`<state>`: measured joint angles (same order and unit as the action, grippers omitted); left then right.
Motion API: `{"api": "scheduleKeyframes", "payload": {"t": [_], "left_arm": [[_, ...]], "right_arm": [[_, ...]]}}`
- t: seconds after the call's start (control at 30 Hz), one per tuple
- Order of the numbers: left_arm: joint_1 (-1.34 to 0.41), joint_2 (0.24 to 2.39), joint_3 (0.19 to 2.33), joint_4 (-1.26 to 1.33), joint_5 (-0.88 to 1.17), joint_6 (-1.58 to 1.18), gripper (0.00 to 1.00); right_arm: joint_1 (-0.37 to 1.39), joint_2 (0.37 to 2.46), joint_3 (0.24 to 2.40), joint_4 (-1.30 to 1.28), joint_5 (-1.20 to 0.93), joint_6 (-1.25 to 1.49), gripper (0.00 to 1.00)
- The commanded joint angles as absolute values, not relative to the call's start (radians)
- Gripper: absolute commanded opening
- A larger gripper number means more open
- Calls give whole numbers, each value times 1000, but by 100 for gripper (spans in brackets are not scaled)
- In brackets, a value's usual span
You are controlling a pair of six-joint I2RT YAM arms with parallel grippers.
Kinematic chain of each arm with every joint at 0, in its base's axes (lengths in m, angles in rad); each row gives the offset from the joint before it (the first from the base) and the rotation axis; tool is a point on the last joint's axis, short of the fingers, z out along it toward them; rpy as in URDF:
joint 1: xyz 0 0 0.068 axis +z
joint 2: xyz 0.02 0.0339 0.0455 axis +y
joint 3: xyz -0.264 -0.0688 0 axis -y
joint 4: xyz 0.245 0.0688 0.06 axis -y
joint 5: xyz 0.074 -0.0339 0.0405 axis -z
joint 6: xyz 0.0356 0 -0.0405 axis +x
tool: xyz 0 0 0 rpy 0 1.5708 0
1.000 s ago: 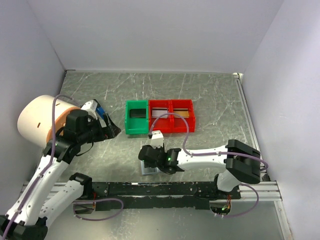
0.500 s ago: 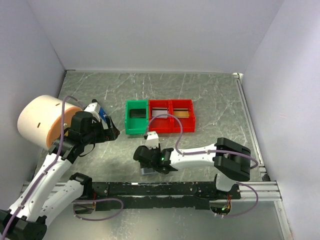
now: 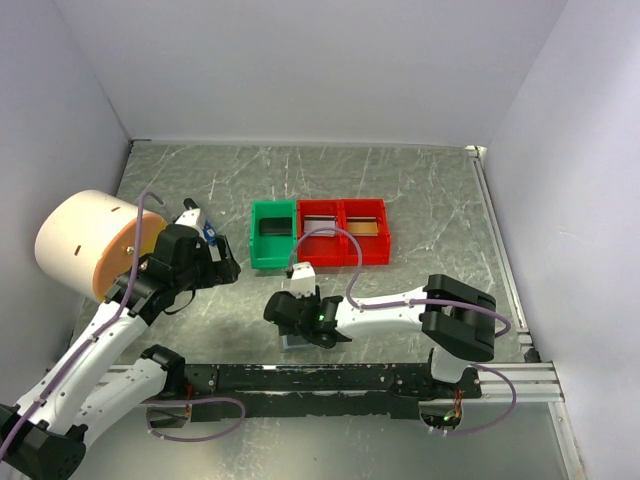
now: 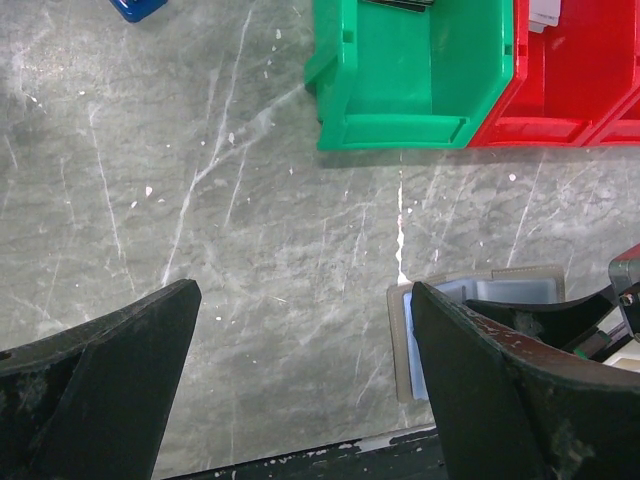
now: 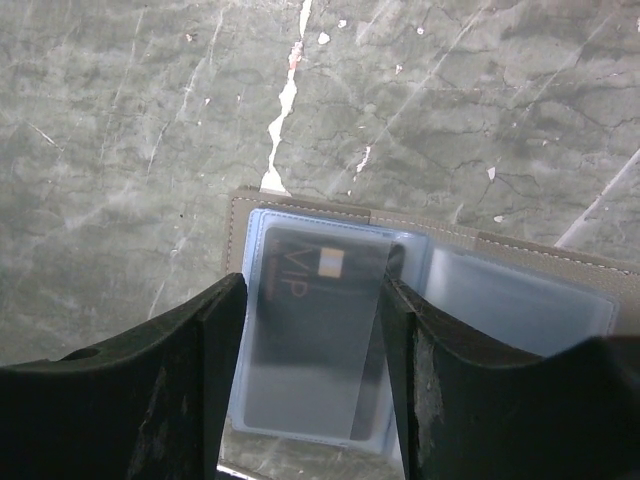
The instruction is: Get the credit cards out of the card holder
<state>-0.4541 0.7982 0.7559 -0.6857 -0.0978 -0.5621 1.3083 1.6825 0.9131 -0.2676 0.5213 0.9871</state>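
the card holder [image 5: 520,300] lies open on the desk [image 5: 120,150] near its front edge, in front of the green tray [image 3: 272,235]. the right jaws stand apart over its left panel, flanking a dark card [image 5: 310,330] in the clear sleeve, gripping nothing. the left jaws gape wide above the desk, empty.

Card holder [image 4: 408,338] largely hidden behind the left fingers [image 4: 500,390]; blue gadget [image 4: 138,8] cut off above.
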Motion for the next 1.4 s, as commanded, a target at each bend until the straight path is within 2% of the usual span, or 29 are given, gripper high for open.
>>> {"api": "scheduleKeyframes", "payload": {"t": [0.0,0.13,0.37,0.53,0.8,1.0,1.17,1.37], "left_arm": [[-473,793,768,-699,-139,-578,99],[-488,808,770,-705,-149,-582,98],[-510,818,773,-712,-168,-591,98],[-517,820,773,-716,-175,-595,98],[-520,831,774,-719,-182,-597,98],[-519,840,772,-695,-129,-571,99],[-520,843,764,-631,17,-524,98],[-569,847,672,-435,221,-611,94]], "right_arm": [[1300,1712,897,-263,515,996,55],[1281,1664,837,-153,448,970,50],[1252,1639,784,-99,412,963,34],[1250,1659,808,-153,436,959,33],[1249,1679,837,-201,465,953,10],[1244,1647,816,-173,462,945,0],[1191,1519,712,-12,366,862,0],[1076,1406,532,227,136,894,0]]}}
